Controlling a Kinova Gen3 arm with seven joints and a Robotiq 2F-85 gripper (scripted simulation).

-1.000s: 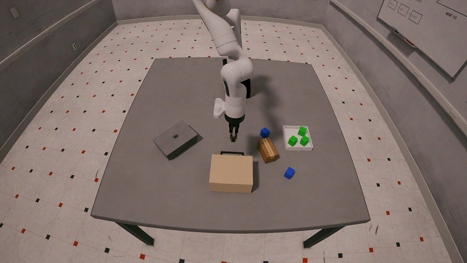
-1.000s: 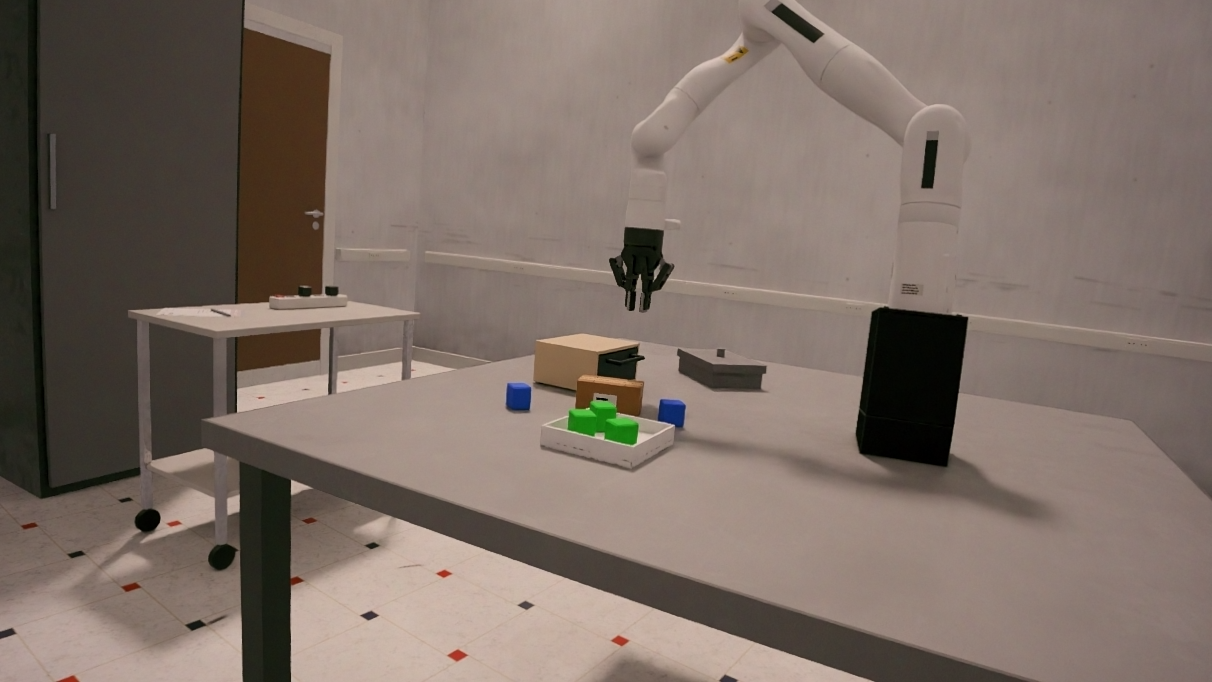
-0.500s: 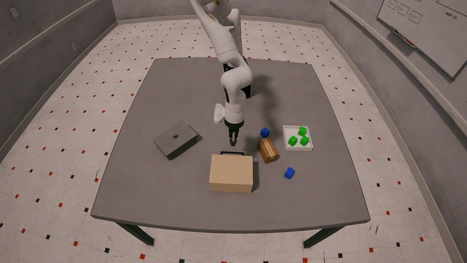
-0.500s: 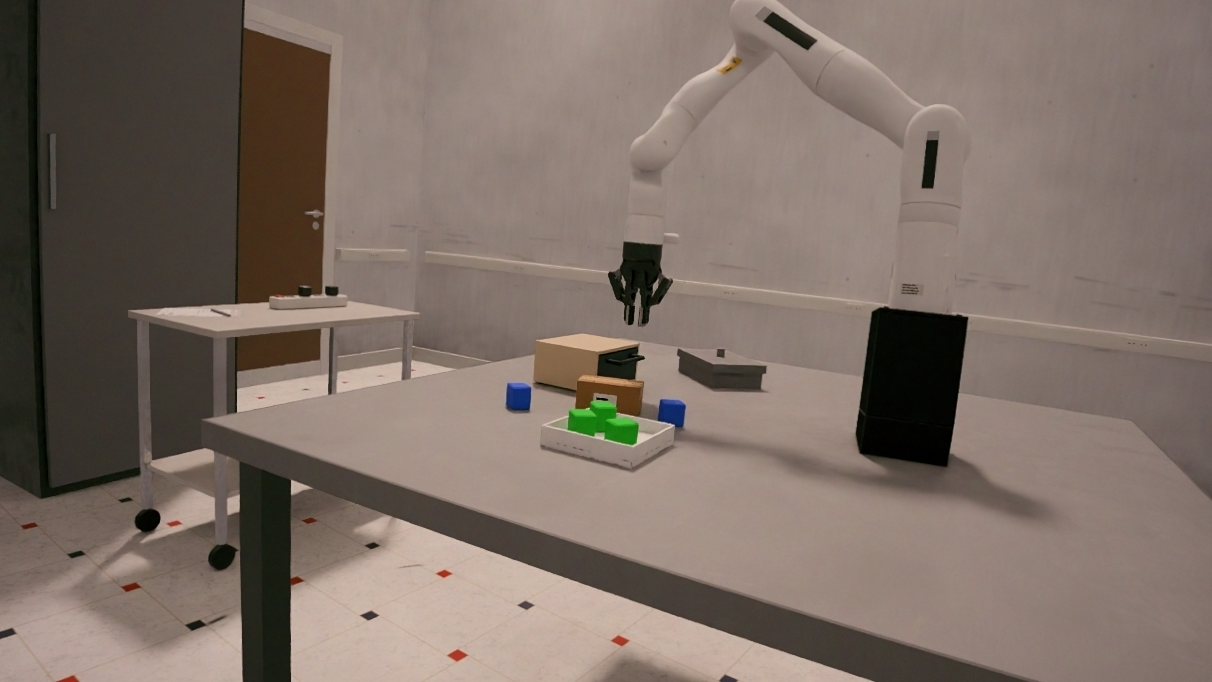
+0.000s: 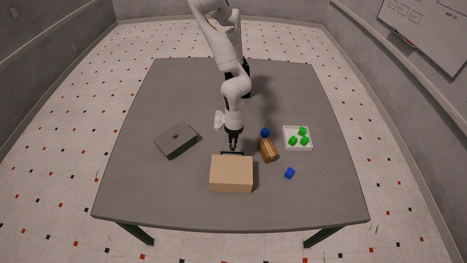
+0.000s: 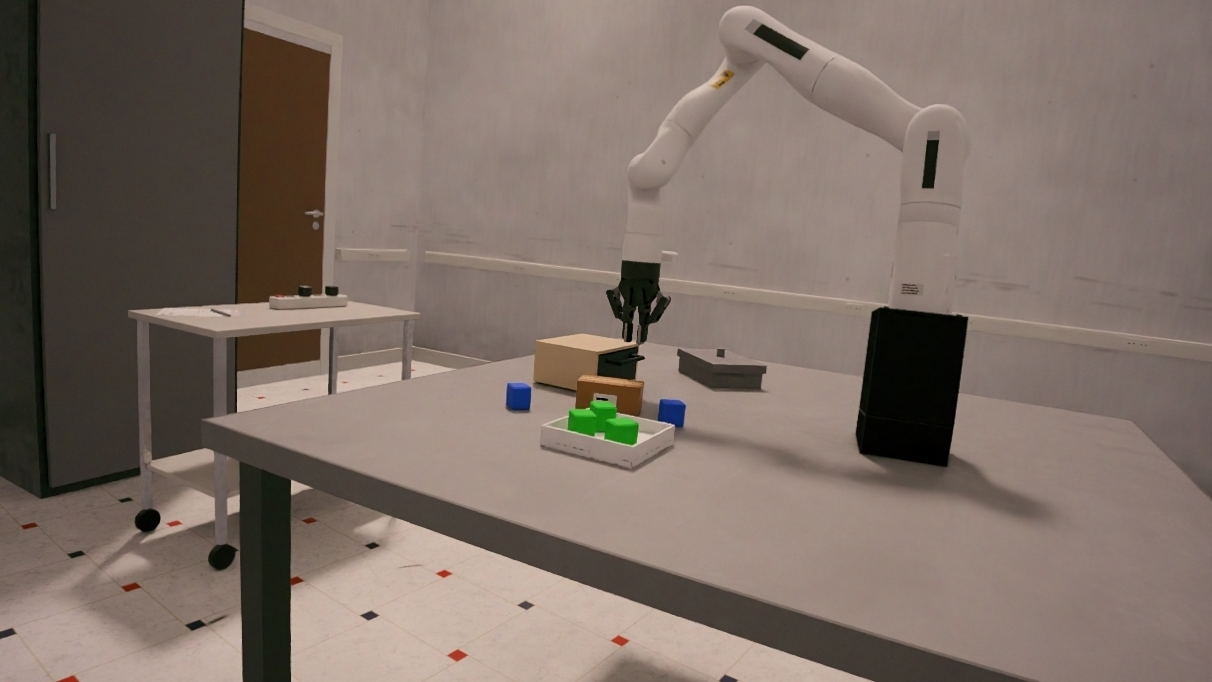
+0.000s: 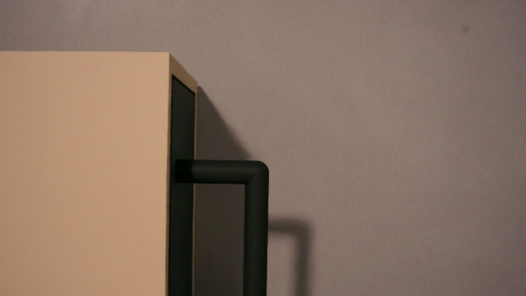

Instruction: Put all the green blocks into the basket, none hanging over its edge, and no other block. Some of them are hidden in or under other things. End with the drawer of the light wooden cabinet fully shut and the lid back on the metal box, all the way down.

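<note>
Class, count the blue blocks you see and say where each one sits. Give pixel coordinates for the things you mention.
2: one (image 5: 264, 132) (image 6: 672, 412) by the cardboard box (image 5: 267, 150) (image 6: 609, 395), one (image 5: 289, 172) (image 6: 518, 396) on the table away from it. Closed containers may hide more.

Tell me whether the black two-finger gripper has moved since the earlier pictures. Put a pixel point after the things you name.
Yes: the gripper (image 5: 232, 148) (image 6: 634, 337) has come down, closer to the light wooden cabinet (image 5: 231, 170) (image 6: 566, 360) (image 7: 87, 174).
</note>
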